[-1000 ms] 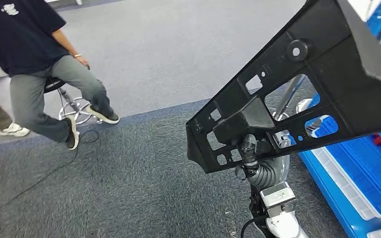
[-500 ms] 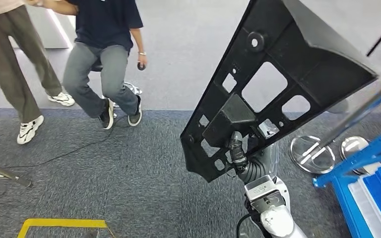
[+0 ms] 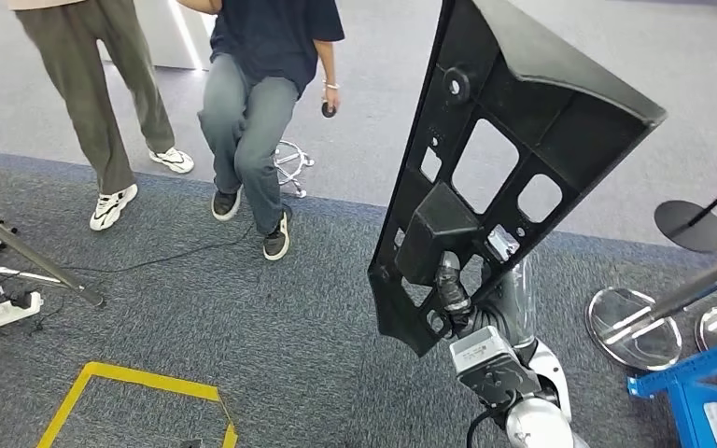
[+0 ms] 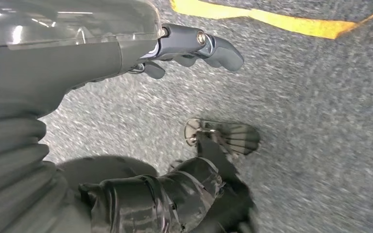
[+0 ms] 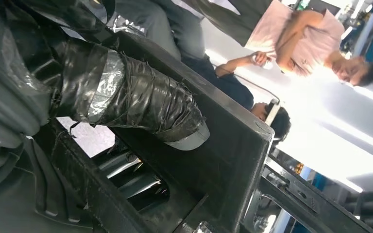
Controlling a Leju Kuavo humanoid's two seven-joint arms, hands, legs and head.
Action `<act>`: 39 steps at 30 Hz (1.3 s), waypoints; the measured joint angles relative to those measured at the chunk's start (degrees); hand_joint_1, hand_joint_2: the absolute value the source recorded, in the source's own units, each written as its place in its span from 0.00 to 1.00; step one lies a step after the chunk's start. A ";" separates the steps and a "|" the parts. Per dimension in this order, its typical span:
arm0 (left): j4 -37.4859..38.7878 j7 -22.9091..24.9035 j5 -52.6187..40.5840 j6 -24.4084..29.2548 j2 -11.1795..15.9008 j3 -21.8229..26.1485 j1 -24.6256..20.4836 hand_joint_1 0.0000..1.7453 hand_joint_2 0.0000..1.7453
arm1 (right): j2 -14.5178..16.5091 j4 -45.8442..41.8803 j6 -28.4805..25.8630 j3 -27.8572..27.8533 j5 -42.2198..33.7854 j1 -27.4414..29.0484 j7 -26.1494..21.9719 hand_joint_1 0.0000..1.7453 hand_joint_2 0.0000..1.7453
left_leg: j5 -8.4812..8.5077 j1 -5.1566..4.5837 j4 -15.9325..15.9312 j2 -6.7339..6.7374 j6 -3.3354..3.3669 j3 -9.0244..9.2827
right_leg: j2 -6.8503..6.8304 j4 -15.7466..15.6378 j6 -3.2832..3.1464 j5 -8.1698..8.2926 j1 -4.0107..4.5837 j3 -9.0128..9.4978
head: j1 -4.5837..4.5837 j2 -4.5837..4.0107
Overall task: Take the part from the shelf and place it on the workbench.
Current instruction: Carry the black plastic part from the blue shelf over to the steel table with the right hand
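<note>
- Two people (image 3: 243, 103) were seen at the far left of the head view, one standing and one seated on a stool, well apart from the robot.
- A yellow floor marking (image 3: 131, 392) was recorded on the grey carpet nearer the robot.
- The left hand (image 4: 184, 46) was shown hanging over the carpet with nothing in it, its fingers loosely curled; how far apart they lay could not be told through the blur.
- The part (image 3: 513, 140), a large black panel with cut-out windows, was held high and tilted by the right hand (image 3: 448, 285), gripped at a boxy block near its lower corner.
- It was judged stiff and fairly light but unwieldy; held from one end, it could be expected to swing, so a hold nearer the middle was thought steadier.
- The taped thumb (image 5: 136, 102) pressed against the block was revealed in the right wrist view, a detail also visible from above.
</note>
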 joint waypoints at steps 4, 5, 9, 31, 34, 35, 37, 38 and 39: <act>0.14 -1.24 2.15 -0.61 0.36 0.01 0.00 0.00 1.00 | -1.66 -2.89 -0.77 -0.78 1.25 1.78 2.70 1.00 1.00 | -0.12 -0.58 -2.23 -0.84 0.97 1.12 | -1.60 -0.50 1.16 -0.65 0.20 0.86 | 0.08 0.00; 0.21 -0.92 2.71 -0.61 0.42 0.02 0.09 0.00 1.00 | -2.04 -3.56 -1.05 -1.12 1.14 2.01 2.72 1.00 1.00 | -0.06 -0.38 -2.69 -1.40 1.28 1.53 | -0.66 0.15 1.38 -1.25 0.14 0.77 | 0.12 0.00; 0.48 3.04 2.13 -0.17 0.86 0.03 -0.12 0.00 1.00 | -2.94 -5.53 -2.12 -2.51 2.07 3.27 0.42 1.00 1.00 | -0.02 -0.02 -3.33 -3.91 2.33 2.42 | 4.28 12.72 1.53 -6.67 0.07 -5.76 | 0.62 0.00; 0.95 -12.38 12.12 3.35 4.28 7.38 -0.31 0.00 1.00 | -2.47 -6.46 1.36 -2.66 -4.83 3.01 -7.52 1.00 1.00 | -0.79 -0.15 -0.19 0.30 -0.18 0.36 | -0.98 0.38 -0.46 0.64 0.37 -1.20 | 0.10 0.00; 0.95 -11.85 10.12 2.18 4.18 7.50 -0.78 0.00 1.00 | -1.55 -5.98 1.09 -2.37 -6.03 2.01 -7.74 1.00 1.00 | -0.81 -0.90 -2.13 -0.45 0.87 1.21 | -2.81 -0.22 0.47 0.25 0.35 -0.41 | 0.11 0.00; 0.95 -11.28 9.48 2.23 3.96 7.50 -0.79 0.00 1.00 | -1.26 -5.77 1.09 -2.26 -6.82 1.81 -7.95 1.00 1.00 | -0.65 -0.79 -2.76 -1.19 1.15 1.71 | -2.61 -0.32 0.79 0.06 0.19 -0.01 | 0.15 0.00; 0.93 -10.66 8.69 2.54 3.37 7.50 -0.86 0.00 1.00 | -0.95 -5.40 1.19 -2.15 -7.87 1.48 -8.55 1.00 1.00 | -0.25 -0.35 -4.00 -2.52 1.75 3.04 | 0.20 1.99 1.21 -1.52 0.05 -0.60 | 0.33 0.00; 0.93 -10.54 8.48 2.70 3.01 7.50 -0.94 0.00 1.00 | -0.93 -5.17 1.23 -2.11 -8.18 1.38 -8.88 1.00 1.00 | -0.14 -0.15 -4.27 -3.17 2.00 3.42 | 2.20 4.95 1.26 -2.91 -0.09 -2.08 | 0.54 0.00; 0.93 -10.49 8.35 2.85 2.70 7.50 -1.07 0.00 1.00 | -0.91 -4.88 1.28 -2.07 -8.44 1.36 -9.24 1.00 1.00 | -0.17 -0.10 -4.31 -3.85 2.24 3.52 | 3.52 8.74 1.28 -4.52 -0.06 -4.19 | 0.71 0.00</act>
